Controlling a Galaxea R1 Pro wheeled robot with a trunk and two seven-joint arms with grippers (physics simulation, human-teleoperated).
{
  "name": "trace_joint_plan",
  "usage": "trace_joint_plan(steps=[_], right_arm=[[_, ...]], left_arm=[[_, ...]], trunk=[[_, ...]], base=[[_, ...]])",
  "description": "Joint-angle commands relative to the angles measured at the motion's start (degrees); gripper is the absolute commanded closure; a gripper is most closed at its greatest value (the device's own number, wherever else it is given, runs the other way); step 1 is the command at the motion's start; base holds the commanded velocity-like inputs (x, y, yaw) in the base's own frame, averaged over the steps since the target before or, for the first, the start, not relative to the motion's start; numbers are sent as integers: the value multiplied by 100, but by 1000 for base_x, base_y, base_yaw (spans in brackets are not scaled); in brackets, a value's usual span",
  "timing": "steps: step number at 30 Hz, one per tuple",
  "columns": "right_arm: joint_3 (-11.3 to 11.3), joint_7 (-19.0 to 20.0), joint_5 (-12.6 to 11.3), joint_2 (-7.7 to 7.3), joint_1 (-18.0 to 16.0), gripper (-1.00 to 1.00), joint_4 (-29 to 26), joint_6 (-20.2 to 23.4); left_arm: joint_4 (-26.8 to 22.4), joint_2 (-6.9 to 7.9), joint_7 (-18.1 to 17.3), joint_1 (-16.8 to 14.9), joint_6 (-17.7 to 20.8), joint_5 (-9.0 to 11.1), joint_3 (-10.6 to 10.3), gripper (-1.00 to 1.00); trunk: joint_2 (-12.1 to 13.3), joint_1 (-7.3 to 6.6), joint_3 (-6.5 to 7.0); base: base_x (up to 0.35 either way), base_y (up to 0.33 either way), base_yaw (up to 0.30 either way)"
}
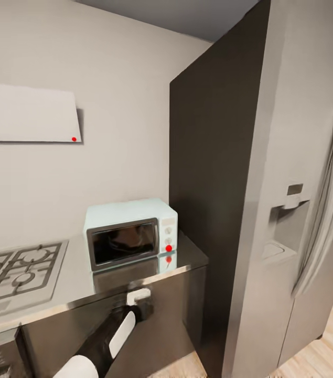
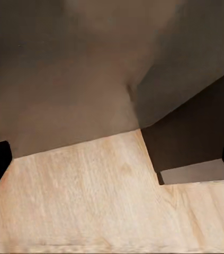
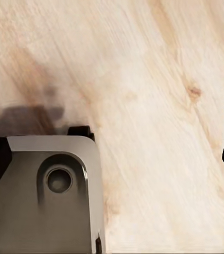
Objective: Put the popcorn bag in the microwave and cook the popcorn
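The pale mint-blue microwave stands on the grey glossy countertop, against the wall and beside the fridge. Its dark glass door is closed, and a red dot shows under the knobs at its right. The popcorn bag and the popcorn are out of view. One of my black-and-white arms reaches up in front of the dark cabinet below the microwave. My left gripper hangs open over the wooden floor near dark cabinet fronts. My right gripper is open over the floor beside my grey base.
A gas hob is set into the countertop left of the microwave. A white hood hangs on the wall above it. A tall grey fridge with a dispenser fills the right side. Wooden floor shows at the lower right.
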Motion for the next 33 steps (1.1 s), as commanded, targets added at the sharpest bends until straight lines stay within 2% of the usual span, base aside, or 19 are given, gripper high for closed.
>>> trace_joint_plan(steps=[1, 4, 5, 7, 9, 11, 12, 14, 15, 17, 18, 21, 23, 26, 28, 33], right_arm=[[-49, 10, 39, 0, -7, -100, 17, -31], [-55, 8, 39, -8, -5, -100, 15, -31], [-61, 9, 36, -9, -7, -100, 13, -31], [-80, 7, 30, -23, -7, -100, 10, -31], [-94, 9, 25, -40, -10, -100, 9, -33], [-93, 10, 29, -41, -10, -100, 9, -34], [-84, 9, 32, -36, -7, -100, 9, -32], [-67, 10, 43, -29, -5, -100, 9, -26], [-55, 10, 47, -15, -8, -100, 9, -20], [-50, 10, 51, -14, -9, -100, 9, -15], [-28, 10, 58, -33, -5, -100, 9, -7], [0, 14, 81, -41, -6, -100, 2, 6], [340, 13, 86, -40, -8, -100, 0, 18], [728, 10, 71, -36, -5, -100, -4, 30], [804, 10, 68, -36, -5, -100, -18, 36], [837, 10, 66, -42, -10, -100, -51, 47]], left_arm=[[319, 4, 44, -6, -182, 57, -28, -100], [1692, -1, -61, -6, -819, 58, -26, -100], [1959, 1, -151, -6, -915, 58, -23, -100], [2954, 6, -587, -6, -1371, 67, -15, -100], [3576, 48, -1052, 17, -1857, 94, 2, -100], [3668, 97, -1168, 22, -1966, 99, 5, -100], [3720, 188, -1231, 85, -2028, 102, 7, -100], [3730, 366, -1247, 515, -2048, 102, 7, -100], [3732, 453, -1254, 916, -2167, 102, 7, -100], [3734, 569, -1255, 1221, -2378, 106, 7, -100], [3739, 738, -1256, 1468, -2486, 339, 7, -100], [3740, 763, -1256, 1521, -2499, 477, 7, -100], [3741, 763, -1257, 1530, -2501, 501, 7, -100], [3741, 757, -1257, 1531, -2501, 505, 7, -100], [3741, 754, -1257, 1532, -2501, 506, 7, -100], [3741, 751, -1257, 1532, -2501, 507, 7, -100]], trunk=[[-10, -2, -10], [-10, -2, -10], [-10, -2, -10], [-10, -2, -10], [-10, -2, -10], [-10, -2, -10], [-10, -2, -10], [-10, -2, -10], [-10, -2, -10], [-10, -2, -10], [-10, -2, -14], [-10, -2, -29], [-10, -2, -41], [-10, -2, -60], [-10, -2, -73], [-10, -2, -105]], base=[[-346, 0, 0], [-346, 0, 0], [-347, 0, 0], [-317, 0, 0], [-134, 0, 0], [-41, 0, 0], [-7, 0, 0], [-2, 0, 0], [0, 0, 0], [0, 0, 65], [0, 0, 262], [0, 0, 262], [0, 0, 251], [0, 0, 241], [0, 0, 238], [0, 0, 233]])
